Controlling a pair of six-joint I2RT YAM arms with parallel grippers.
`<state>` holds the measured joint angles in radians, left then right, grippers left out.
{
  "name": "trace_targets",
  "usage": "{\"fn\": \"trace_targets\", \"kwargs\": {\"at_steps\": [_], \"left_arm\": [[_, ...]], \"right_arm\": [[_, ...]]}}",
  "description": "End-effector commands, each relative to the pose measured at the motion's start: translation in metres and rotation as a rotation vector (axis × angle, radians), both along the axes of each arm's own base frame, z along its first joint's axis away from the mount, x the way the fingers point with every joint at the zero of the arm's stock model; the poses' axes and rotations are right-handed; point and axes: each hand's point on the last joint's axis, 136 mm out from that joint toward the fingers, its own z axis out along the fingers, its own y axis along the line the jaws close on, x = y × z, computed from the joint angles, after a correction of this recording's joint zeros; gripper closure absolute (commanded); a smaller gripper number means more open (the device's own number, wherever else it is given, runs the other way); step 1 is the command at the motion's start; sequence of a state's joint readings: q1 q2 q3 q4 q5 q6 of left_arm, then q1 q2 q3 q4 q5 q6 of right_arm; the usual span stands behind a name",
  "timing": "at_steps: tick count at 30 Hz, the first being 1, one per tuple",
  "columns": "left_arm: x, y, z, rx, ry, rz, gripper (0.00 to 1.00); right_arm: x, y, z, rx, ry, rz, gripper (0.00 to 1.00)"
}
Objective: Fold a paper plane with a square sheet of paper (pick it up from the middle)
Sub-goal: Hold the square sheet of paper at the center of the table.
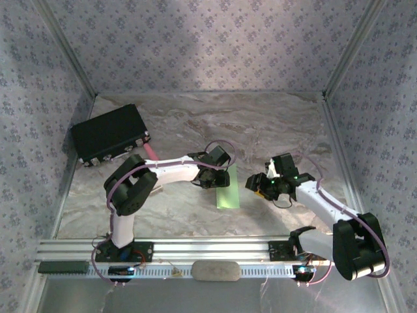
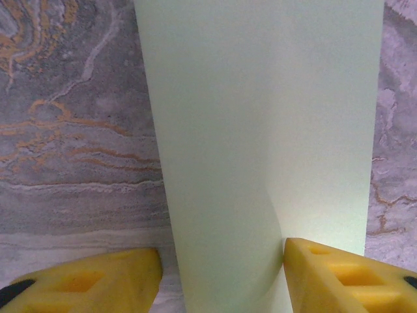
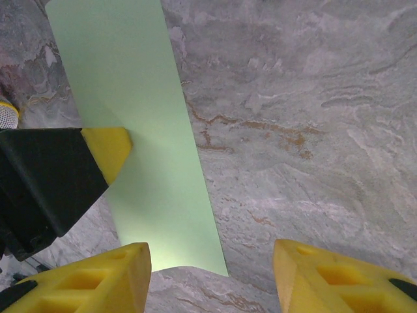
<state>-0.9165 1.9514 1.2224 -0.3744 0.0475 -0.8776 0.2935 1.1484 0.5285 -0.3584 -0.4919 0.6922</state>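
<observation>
- Standing at the far left of the table (image 1: 273, 130), a black box (image 1: 109, 134) is seen from above; what it holds cannot be told.
- The square sheet of paper (image 1: 228, 190) is laid near the table's middle, folded into a long, narrow pale-green strip.
- The left arm is bent at the elbow and stretched rightward, and the left gripper (image 1: 212, 175) is down at the middle of the strip's left edge.
- Its jaws are spread to either side of a raised layer of the paper. One yellow finger (image 2: 339, 274) is touched by the fold, the other is kept apart, and nothing is pinched.
- The right arm is angled leftward from its base. The right gripper (image 3: 212, 261) is lowered over bare table just beside the strip's near end, with jaws spread and nothing gripped.
</observation>
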Motion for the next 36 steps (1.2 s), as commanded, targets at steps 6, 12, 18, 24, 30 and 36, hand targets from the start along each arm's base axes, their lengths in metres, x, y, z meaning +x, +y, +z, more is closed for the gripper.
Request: {"fn": "trace_targets", "kwargs": {"at_steps": [6, 12, 18, 24, 30, 36], "left_arm": [[-0.014, 0.027, -0.074, 0.155, 0.07, -0.024, 0.43], [-0.013, 0.028, -0.073, 0.158, 0.067, -0.024, 0.43], [-0.013, 0.027, -0.074, 0.153, 0.07, -0.013, 0.43], [-0.013, 0.025, -0.075, 0.147, 0.066, -0.03, 0.43], [-0.014, 0.026, -0.076, 0.155, 0.068, -0.033, 0.42], [-0.014, 0.027, -0.076, 0.159, 0.067, -0.03, 0.42]], "right_arm": [[0.004, 0.003, 0.003, -0.007, -0.005, 0.01, 0.46], [0.005, 0.007, 0.002, 0.005, -0.01, 0.019, 0.51], [0.007, 0.008, -0.001, -0.003, 0.003, 0.018, 0.53], [0.007, 0.01, 0.0, 0.011, -0.002, 0.025, 0.58], [0.014, 0.021, 0.003, 0.048, -0.021, 0.046, 0.8], [0.024, 0.032, -0.004, 0.028, -0.007, 0.089, 1.0]]}}
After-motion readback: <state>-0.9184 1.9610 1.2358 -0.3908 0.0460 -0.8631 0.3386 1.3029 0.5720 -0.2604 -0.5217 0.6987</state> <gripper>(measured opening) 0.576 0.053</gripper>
